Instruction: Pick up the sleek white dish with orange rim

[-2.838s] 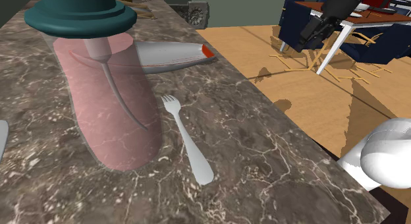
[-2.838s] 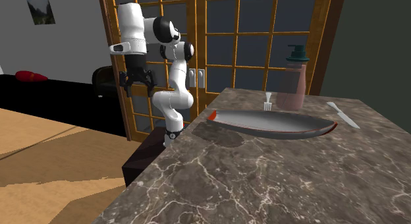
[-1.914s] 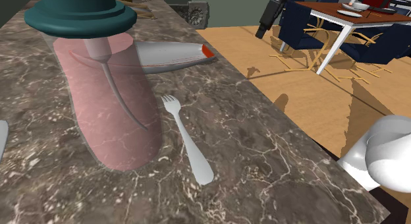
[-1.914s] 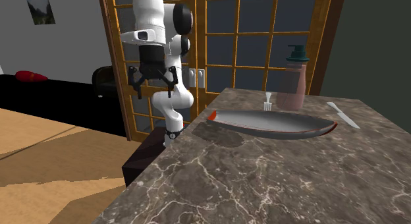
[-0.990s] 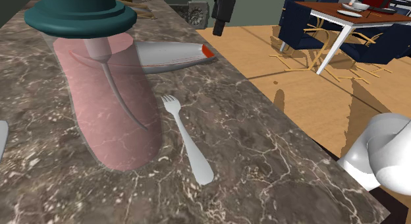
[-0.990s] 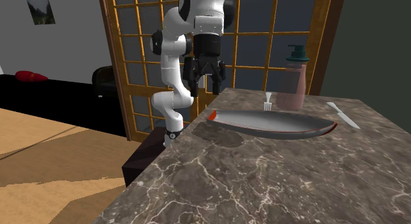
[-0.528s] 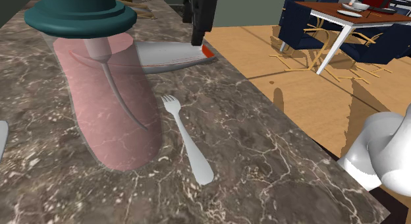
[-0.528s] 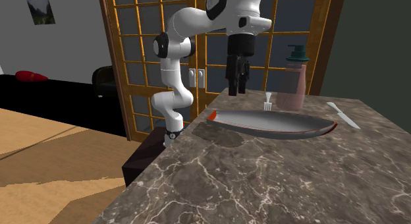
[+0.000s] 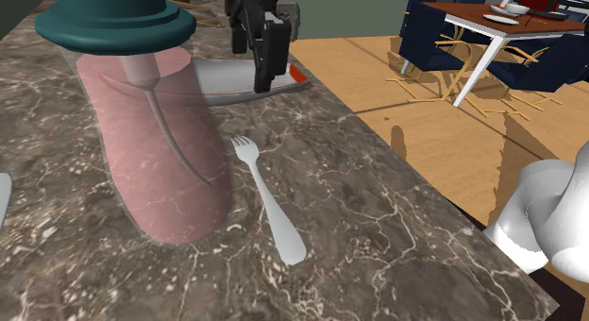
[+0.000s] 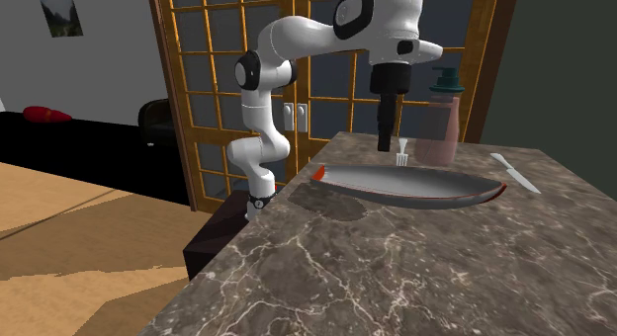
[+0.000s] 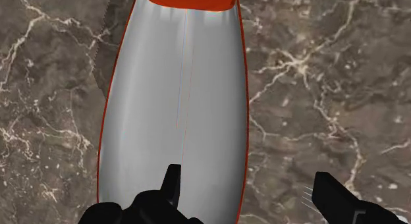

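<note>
We see the long, boat-shaped dish (image 11: 174, 104) lying flat on the dark marbled counter (image 10: 396, 275), pale grey-white inside (and glossy), with a thin orange-red rim and solid orange tips.

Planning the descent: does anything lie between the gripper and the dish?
No. In the wrist view, the open gripper hangs right above the dish, with nothing between them.

Shoulder view close over countertop (image 9: 378, 206); second exterior opposite, farther; wrist downward; dish (image 9: 222, 81) in all.
</note>
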